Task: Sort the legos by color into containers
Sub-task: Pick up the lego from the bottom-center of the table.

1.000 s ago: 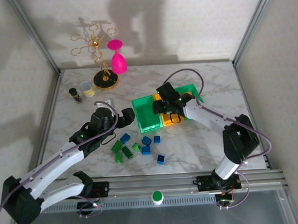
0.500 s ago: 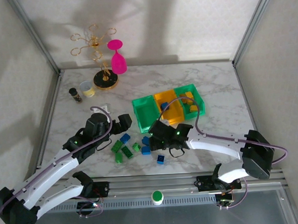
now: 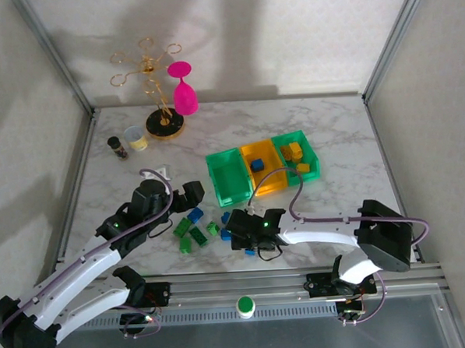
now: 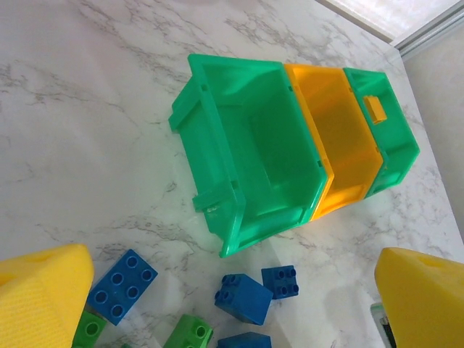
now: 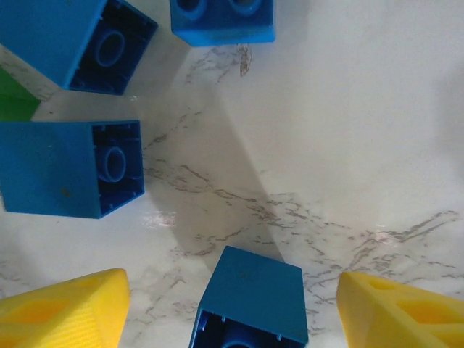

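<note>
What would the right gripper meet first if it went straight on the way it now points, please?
The right gripper would probably meet the blue brick lying between its open jaws first, though depth is unclear.

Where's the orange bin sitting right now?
In the overhead view the orange bin sits right of the table's centre, between the left green bin and the right green bin, with a blue brick inside it.

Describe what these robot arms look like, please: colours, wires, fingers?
The left arm and right arm both have smooth white shells with black joints and black wrist sections. A thin purple-grey cable loops loosely along each arm. The fingers are bright yellow, wedge-shaped plastic.
</note>
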